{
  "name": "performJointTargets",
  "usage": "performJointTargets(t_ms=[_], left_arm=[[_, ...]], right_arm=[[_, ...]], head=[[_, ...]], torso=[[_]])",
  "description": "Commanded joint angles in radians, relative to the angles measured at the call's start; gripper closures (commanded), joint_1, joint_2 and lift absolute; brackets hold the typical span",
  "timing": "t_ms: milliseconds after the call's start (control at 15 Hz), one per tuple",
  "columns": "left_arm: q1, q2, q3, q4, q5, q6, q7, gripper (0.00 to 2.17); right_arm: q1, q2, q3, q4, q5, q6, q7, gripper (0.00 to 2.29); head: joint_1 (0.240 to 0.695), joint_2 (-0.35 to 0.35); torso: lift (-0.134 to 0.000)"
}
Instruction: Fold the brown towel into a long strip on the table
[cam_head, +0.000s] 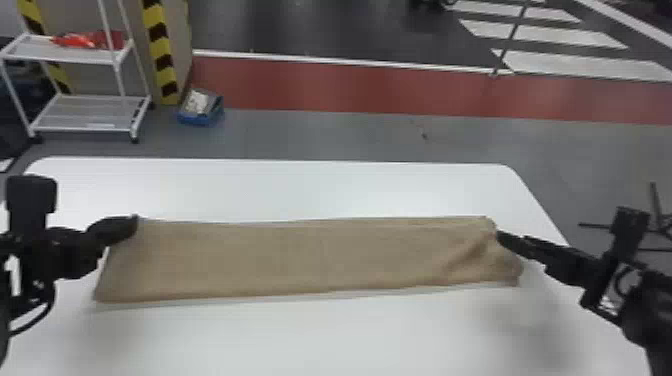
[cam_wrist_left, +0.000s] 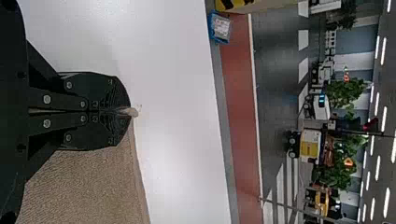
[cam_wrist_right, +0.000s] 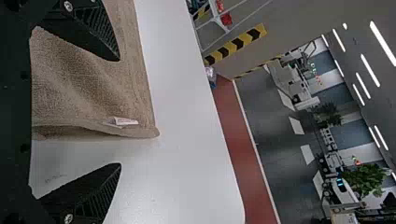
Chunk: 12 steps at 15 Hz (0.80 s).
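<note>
Here the brown towel (cam_head: 310, 260) lies in a long strip on the white table (cam_head: 350, 335), a far corner pinched by the left gripper (cam_head: 134, 223), the right gripper (cam_head: 501, 237) spread open at the other end.

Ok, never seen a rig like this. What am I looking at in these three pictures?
It's a two-armed robot, seen through its own cameras. The head view looks forward and down at the work; the other two come from its wrists and are turned sideways, so upright things in the room lie flat there.

On the white table lies a brown towel, already in a long strip running left to right, with some creases near its right end. The left gripper is closed on a corner at the far left. The right gripper is open at the other end, the towel's edge between its fingers but not pinched. A small white label shows there.
</note>
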<state>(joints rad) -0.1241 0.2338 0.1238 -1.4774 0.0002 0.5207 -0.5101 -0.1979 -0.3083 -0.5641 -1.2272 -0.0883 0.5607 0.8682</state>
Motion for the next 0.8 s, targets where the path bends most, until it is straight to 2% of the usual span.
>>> performJointTargets(t_ms=[0, 400, 600, 733], left_arm=[[0.023, -0.001, 0.005, -0.029, 0.008, -0.006, 0.001, 1.28], [0.054, -0.002, 0.013, -0.067, 0.034, -0.006, -0.004, 1.28], [0.054, -0.014, -0.001, -0.067, 0.031, -0.006, -0.005, 1.27], [0.052, -0.014, -0.015, -0.067, 0.031, -0.009, -0.007, 1.27]], right_arm=[[0.000, 0.000, 0.001, 0.000, 0.001, 0.003, 0.000, 0.08], [-0.009, 0.005, 0.038, 0.005, 0.013, -0.061, -0.003, 0.08], [-0.023, 0.006, 0.078, 0.054, 0.019, -0.150, -0.064, 0.22], [-0.035, 0.017, 0.081, 0.063, 0.042, -0.150, -0.115, 0.32]], head=[[0.695, -0.161], [0.695, -0.159], [0.695, -0.158], [0.695, -0.166]], torso=[[-0.111], [-0.111], [-0.111], [-0.111]])
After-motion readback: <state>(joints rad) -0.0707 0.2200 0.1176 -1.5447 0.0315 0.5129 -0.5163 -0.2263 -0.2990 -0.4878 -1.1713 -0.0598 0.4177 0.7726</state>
